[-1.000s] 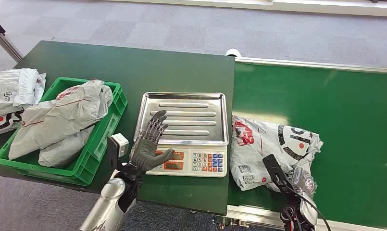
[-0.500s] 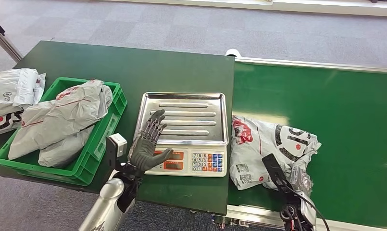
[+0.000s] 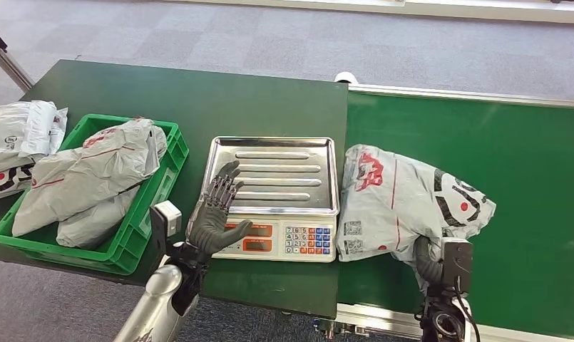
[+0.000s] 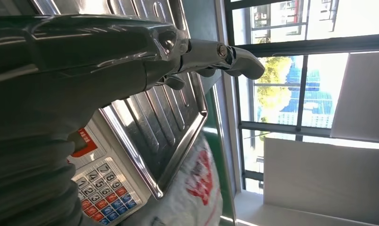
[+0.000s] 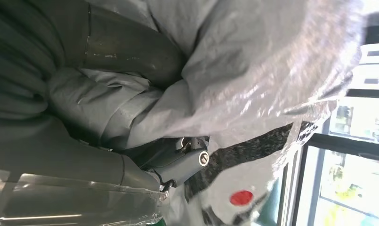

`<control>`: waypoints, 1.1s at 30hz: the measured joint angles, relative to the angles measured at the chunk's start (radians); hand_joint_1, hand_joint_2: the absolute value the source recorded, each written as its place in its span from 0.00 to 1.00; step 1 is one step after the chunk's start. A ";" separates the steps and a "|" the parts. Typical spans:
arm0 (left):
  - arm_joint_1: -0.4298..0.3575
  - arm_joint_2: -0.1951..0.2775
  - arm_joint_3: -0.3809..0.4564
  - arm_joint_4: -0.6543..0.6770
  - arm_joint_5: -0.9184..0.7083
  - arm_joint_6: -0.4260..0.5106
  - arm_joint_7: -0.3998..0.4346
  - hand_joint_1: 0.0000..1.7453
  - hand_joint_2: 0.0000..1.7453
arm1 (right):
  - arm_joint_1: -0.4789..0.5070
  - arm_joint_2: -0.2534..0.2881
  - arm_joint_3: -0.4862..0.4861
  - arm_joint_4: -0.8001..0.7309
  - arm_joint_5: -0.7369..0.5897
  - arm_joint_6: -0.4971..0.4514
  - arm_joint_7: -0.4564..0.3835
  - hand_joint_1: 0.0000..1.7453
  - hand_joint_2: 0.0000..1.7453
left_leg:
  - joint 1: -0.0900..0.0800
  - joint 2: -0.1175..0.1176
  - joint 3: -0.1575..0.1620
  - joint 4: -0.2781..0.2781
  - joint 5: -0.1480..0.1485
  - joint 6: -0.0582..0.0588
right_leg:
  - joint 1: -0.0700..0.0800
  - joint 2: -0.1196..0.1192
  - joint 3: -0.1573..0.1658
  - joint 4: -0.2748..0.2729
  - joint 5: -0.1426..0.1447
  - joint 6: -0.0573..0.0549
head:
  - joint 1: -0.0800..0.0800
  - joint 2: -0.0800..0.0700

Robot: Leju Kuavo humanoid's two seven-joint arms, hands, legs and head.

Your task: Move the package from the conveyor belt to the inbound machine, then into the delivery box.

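pkg (image 3: 401, 199) in right hand (image 3: 428, 260) grip

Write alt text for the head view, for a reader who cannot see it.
The robot's right hand grips a grey plastic mailer package on the green conveyor belt, beside a silver-trayed electronic scale. Its left hand hovers open at the scale's front corner, and a green plastic crate holding grey packages sits further left on the dark green table.
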 joint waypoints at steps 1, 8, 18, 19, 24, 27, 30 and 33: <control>0.000 0.001 0.000 0.002 0.000 0.000 -0.002 0.00 1.00 | 0.005 0.003 -0.004 -0.013 -0.027 0.007 -0.007 1.00 1.00 | 0.000 0.000 0.000 0.000 0.000 0.000 | 0.000 0.000 0.000 0.000 0.000 0.000 | 0.000 0.000; -0.008 0.002 -0.006 0.019 0.006 0.002 -0.012 0.00 1.00 | 0.033 0.022 -0.040 -0.082 -0.216 0.030 -0.053 1.00 1.00 | 0.000 0.000 0.000 0.000 0.000 0.000 | 0.000 0.000 0.000 0.000 0.000 0.000 | 0.000 0.000; -0.010 0.003 -0.012 0.025 0.010 0.015 -0.021 0.00 1.00 | 0.061 0.031 -0.064 -0.142 -0.298 -0.037 -0.099 1.00 1.00 | 0.000 0.000 0.000 0.000 0.000 0.000 | 0.000 0.000 0.000 0.000 0.000 0.000 | 0.000 0.000; -0.010 0.003 -0.012 0.025 0.011 0.019 -0.025 0.00 1.00 | 0.065 0.034 -0.067 -0.151 -0.308 -0.060 -0.114 1.00 1.00 | 0.000 0.000 0.000 0.000 0.000 0.000 | 0.000 0.000 0.000 0.000 0.000 0.000 | 0.000 0.000; -0.011 0.005 -0.015 0.025 0.004 0.055 -0.048 0.00 1.00 | 0.097 0.046 -0.078 -0.225 -0.320 -0.164 -0.185 1.00 1.00 | 0.000 0.000 0.000 0.000 0.000 0.000 | 0.000 0.000 0.000 0.000 0.000 0.000 | 0.000 0.000; -0.011 0.008 -0.017 0.020 -0.009 0.086 -0.070 0.00 1.00 | 0.116 0.050 -0.077 -0.267 -0.277 -0.184 -0.206 1.00 1.00 | 0.000 0.001 0.000 0.000 0.000 0.000 | 0.000 0.000 0.000 0.000 0.000 0.000 | 0.000 0.000; -0.009 0.012 -0.016 0.004 -0.022 0.121 -0.102 0.00 1.00 | 0.137 0.049 -0.055 -0.311 -0.165 -0.218 -0.223 1.00 1.00 | 0.000 0.000 0.000 0.000 0.000 0.000 | 0.000 0.000 0.000 0.000 0.000 0.000 | 0.000 0.000; -0.007 0.016 -0.011 -0.021 -0.030 0.155 -0.130 0.00 1.00 | 0.164 0.039 -0.014 -0.383 -0.048 -0.289 -0.229 1.00 1.00 | 0.000 0.000 0.000 0.000 0.000 0.000 | 0.000 0.000 0.000 0.000 0.000 0.000 | 0.000 0.000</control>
